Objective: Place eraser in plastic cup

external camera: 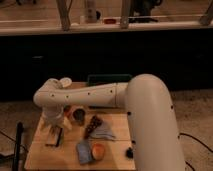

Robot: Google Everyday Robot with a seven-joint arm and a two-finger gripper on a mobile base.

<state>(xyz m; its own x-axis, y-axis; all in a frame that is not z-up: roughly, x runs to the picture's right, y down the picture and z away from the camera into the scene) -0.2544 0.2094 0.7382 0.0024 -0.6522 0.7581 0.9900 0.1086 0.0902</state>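
Wooden bench (40, 157) before dark wall. Eraser (54, 136): one, flat on bench, left of cup (78, 115), nearer camera. Likely light, stiff, not fragile; best taken across its narrow width. End effector (53, 124) just above eraser, left of cup; open. Cup: one. Right of cup: one brown object (92, 125), blue cloth (84, 151), grey cloth (104, 132), one orange item (98, 150).

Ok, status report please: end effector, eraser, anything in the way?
End effector low over table, left side. Eraser directly below it. Cup to its right; nothing between.
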